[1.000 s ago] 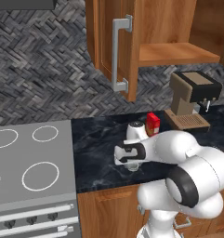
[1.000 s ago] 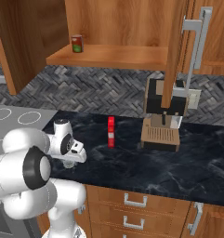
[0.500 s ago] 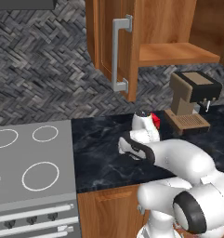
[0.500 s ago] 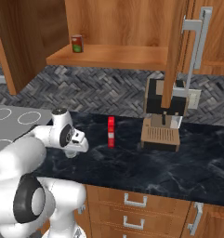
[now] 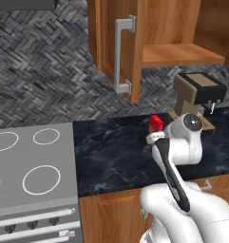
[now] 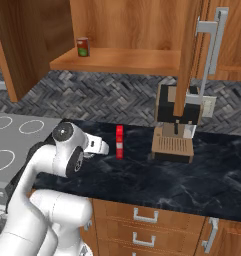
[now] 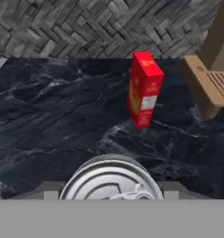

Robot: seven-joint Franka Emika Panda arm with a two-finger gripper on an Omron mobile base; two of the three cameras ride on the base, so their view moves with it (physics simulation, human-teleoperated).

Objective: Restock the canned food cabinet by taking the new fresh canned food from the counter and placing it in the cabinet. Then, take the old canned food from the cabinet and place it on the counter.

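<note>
The white arm is seen rising from the base and bent forward at the elbow, with the forearm reaching out low over the surface (image 6: pixel 142 180). The wrist is turned so that the end effector (image 6: pixel 103 148) is pointed down at a slant, toward the back wall. In the hand view the fingertips show on either side of the tin (image 7: pixel 111 182), open to its width and holding it.

Illumination is even and diffuse with no visible source. The black marble-look counter (image 6: pixel 192 175) shows only faint shadows and no glare. The brown wooden wall cabinet (image 6: pixel 127 30) interior is well lit. The hand view is soft and low-resolution; the silver-grey round tin (image 7: pixel 111 181) at its bottom edge appears blurred.
</note>
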